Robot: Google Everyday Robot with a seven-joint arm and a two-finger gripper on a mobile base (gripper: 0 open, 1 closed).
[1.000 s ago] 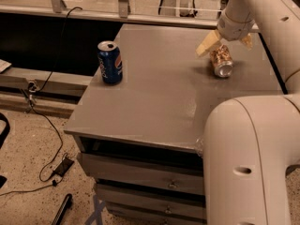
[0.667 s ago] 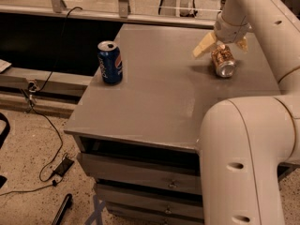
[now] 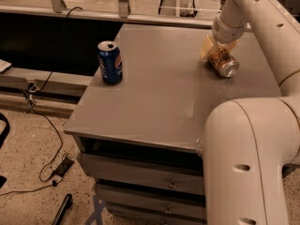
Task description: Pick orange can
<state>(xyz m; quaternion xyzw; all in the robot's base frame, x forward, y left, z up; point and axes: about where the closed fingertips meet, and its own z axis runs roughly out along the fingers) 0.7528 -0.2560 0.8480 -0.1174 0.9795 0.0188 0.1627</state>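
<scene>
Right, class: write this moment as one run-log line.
gripper: at orange can, far right of table | orange can: tilted, silver top toward camera | blue can: upright, left side

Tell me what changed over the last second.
The gripper came down a little and began closing. The gripper edged slightly left and stays at the far end of the orange can; nothing was lifted or released. The orange can lies tipped in the same spot on the table, and the blue can stands unmoved.

A grey table (image 3: 154,102) with drawers (image 3: 154,182) beneath is set on a speckled floor (image 3: 23,144), across which black cables (image 3: 52,128) are trailed. The gripper (image 3: 216,54) is held low over the table's far right part.
</scene>
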